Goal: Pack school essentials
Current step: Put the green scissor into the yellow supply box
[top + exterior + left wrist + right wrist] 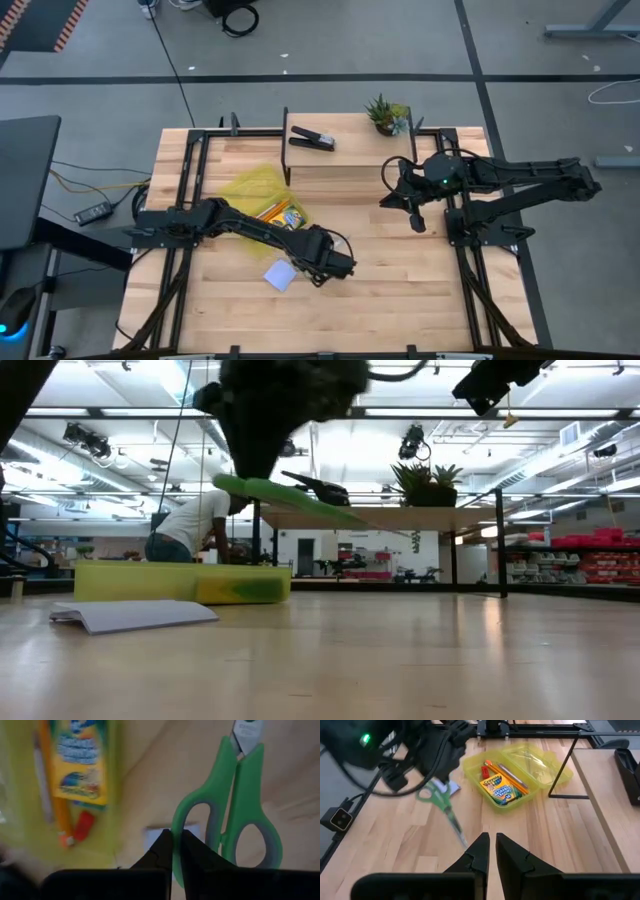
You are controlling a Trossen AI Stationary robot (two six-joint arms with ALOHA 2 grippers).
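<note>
High view shows you the left gripper (343, 268) clamped on the scissors (440, 805) above the tabletop (400, 290), at 4 o'clock from the yellow case (520, 770); right gripper (400, 200) hovers closed, empty.

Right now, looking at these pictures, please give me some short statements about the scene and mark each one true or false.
1. The left gripper is shut on the green-handled scissors, lifted off the table. True.
2. The crayon box lies inside the yellow case. True.
3. The pale blue notepad is already in the case. False: it lies on the table, outside the case.
4. The right gripper holds the black stapler. False: it is shut and empty; the stapler sits on the raised shelf.
5. The potted plant stands on that shelf. True.
</note>
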